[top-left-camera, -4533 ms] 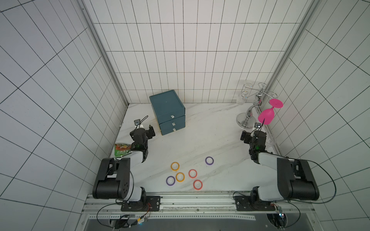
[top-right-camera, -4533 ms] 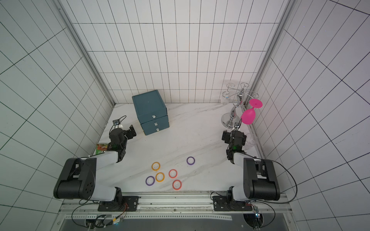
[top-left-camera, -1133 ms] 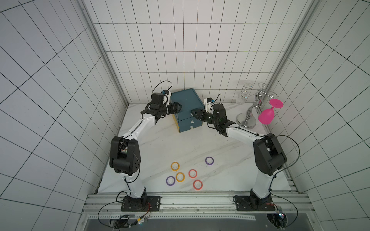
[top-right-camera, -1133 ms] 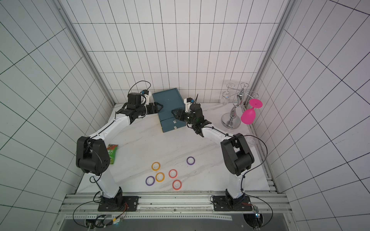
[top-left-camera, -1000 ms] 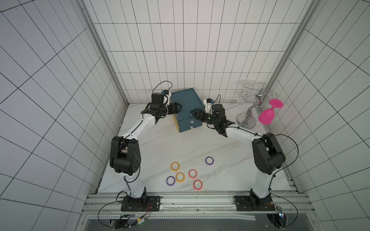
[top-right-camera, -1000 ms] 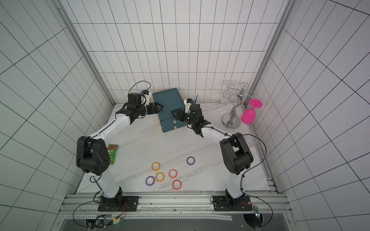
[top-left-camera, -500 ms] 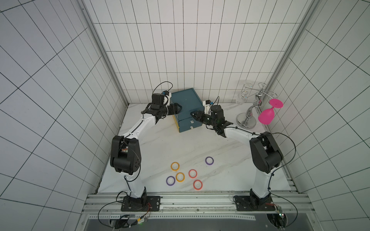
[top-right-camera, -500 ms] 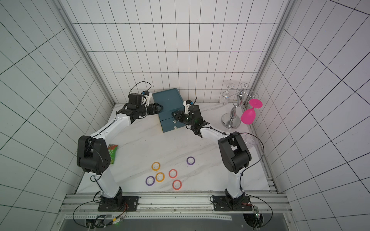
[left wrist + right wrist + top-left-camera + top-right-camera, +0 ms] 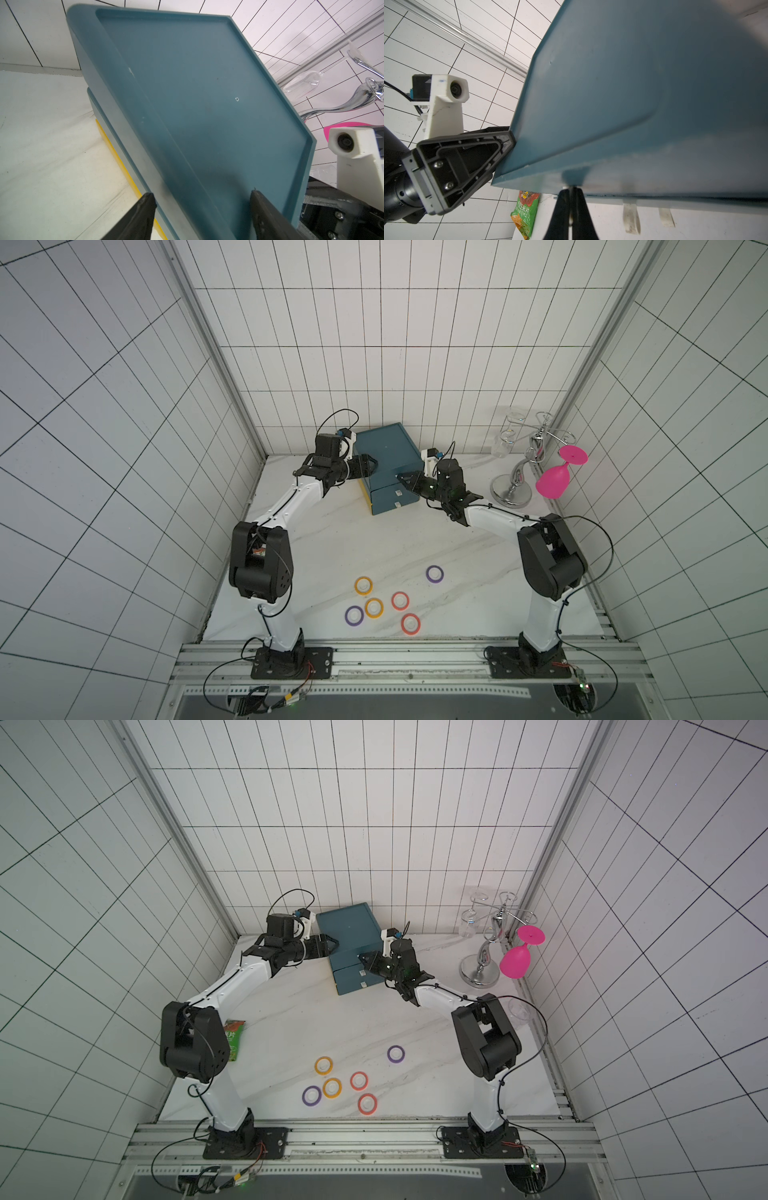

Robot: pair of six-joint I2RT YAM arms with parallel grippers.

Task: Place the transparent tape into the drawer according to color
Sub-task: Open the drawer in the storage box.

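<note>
The right tool (image 9: 570, 190) is closed tight on the cabinet's (image 9: 384, 448) top pull tab (image 9: 571, 219), and the left tool (image 9: 202, 196) is wide open against its top edge.

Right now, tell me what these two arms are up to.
Both arms are at the teal three-drawer cabinet at the back of the table. The left tool stands open, its fingers straddling the cabinet's top edge, seemingly to steady it. The right tool is shut at the top drawer, apparently pinching its pull tab, which it hides. No drawer looks pulled out yet, and the six tape rolls lie untouched near the front.
</note>
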